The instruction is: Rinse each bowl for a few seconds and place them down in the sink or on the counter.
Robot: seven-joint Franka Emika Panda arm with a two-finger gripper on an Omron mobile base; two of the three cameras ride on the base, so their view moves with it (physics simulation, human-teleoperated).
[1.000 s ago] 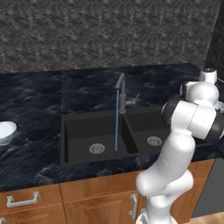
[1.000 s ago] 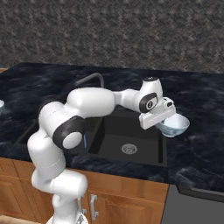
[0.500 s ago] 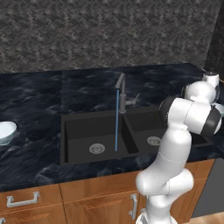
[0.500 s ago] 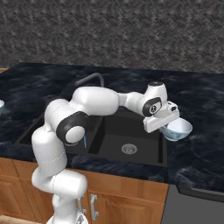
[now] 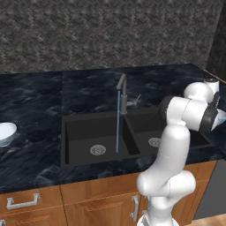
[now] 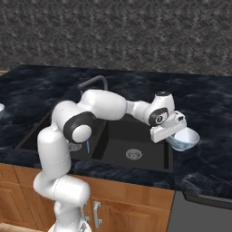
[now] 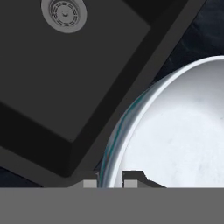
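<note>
Gripper (image 6: pixel 177 137) pinched on the rim of one bowl (image 6: pixel 183 140), one finger inside the wall and one outside, as seen from the hand camera (image 7: pixel 110 181). Bowl held upright directly below the gripper, just past the right edge of the sink (image 6: pixel 136 166), hanging low over the black surface (image 6: pixel 204 158); contact with the surface not clear. Right basin's silver drain (image 6: pixel 133 154) down and to the gripper's left, near the hand. Faucet (image 5: pixel 122 92) farther off on the same side, behind the divider between the basins, with a thin blue stream of water (image 5: pixel 118 121) falling into the left basin. Second bowl (image 5: pixel 6 133) well apart from the gripper, across both basins, resting on the surface left of the sink. Brown cabinets (image 5: pixel 97 201) below the front edge, well beneath the hand.
</note>
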